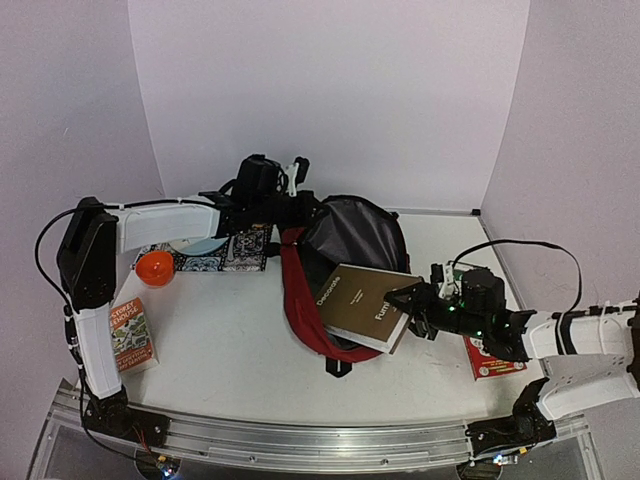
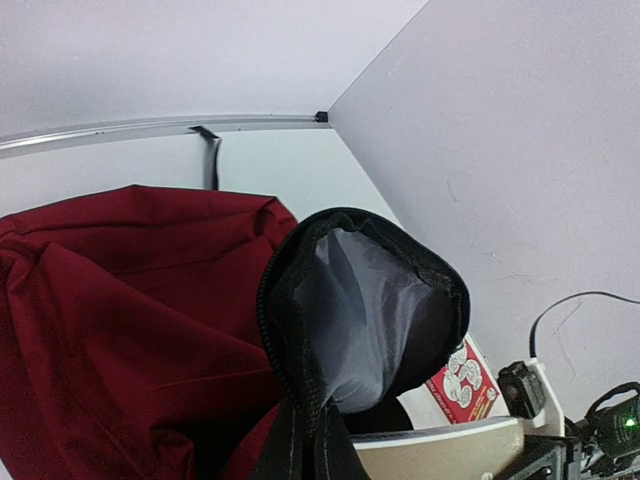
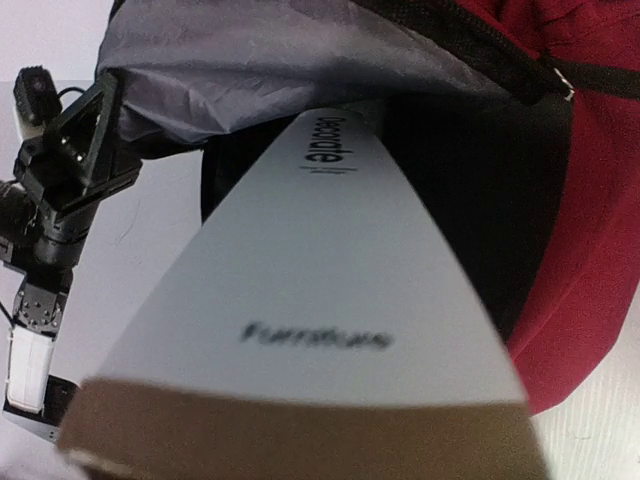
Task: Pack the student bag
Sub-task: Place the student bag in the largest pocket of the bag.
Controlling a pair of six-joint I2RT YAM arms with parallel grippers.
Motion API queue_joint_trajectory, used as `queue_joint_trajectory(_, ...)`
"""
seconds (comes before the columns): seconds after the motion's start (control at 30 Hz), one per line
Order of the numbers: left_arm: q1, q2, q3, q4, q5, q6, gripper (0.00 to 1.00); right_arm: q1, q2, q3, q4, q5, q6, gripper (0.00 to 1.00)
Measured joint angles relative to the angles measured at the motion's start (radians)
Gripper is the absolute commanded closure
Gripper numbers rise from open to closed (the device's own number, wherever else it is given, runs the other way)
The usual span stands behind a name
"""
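The student bag (image 1: 300, 290) is a dark red backpack lying mid-table, its mouth held open and showing grey lining (image 1: 352, 228). My left gripper (image 1: 296, 212) is at the bag's top rim, shut on the black zip edge (image 2: 300, 420); its fingers show at the bottom of the left wrist view. My right gripper (image 1: 411, 302) is shut on the near end of a brown book with a white spine (image 1: 365, 300). The book (image 3: 330, 290) is tilted, and its far end reaches into the dark opening under the lining (image 3: 270, 70). It hides the right fingers in the right wrist view.
An orange bowl (image 1: 155, 268) and a patterned black-and-white book (image 1: 238, 250) lie at the back left. A small green-and-red book (image 1: 131, 336) sits by the left arm's base. A red book (image 1: 490, 357) lies under the right arm. Walls stand close behind and at the right.
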State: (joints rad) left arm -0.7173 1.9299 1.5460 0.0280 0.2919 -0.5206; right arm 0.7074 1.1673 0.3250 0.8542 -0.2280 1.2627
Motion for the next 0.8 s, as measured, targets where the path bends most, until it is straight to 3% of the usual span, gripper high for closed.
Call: queue_joint_trajectory(0.8, -0.125, -0.051, -0.087, 0.061, 0.020, -0.048, 1.00, -0.018, -0.043, -0.112, 0.101, 0.410, 0.176, 0.54)
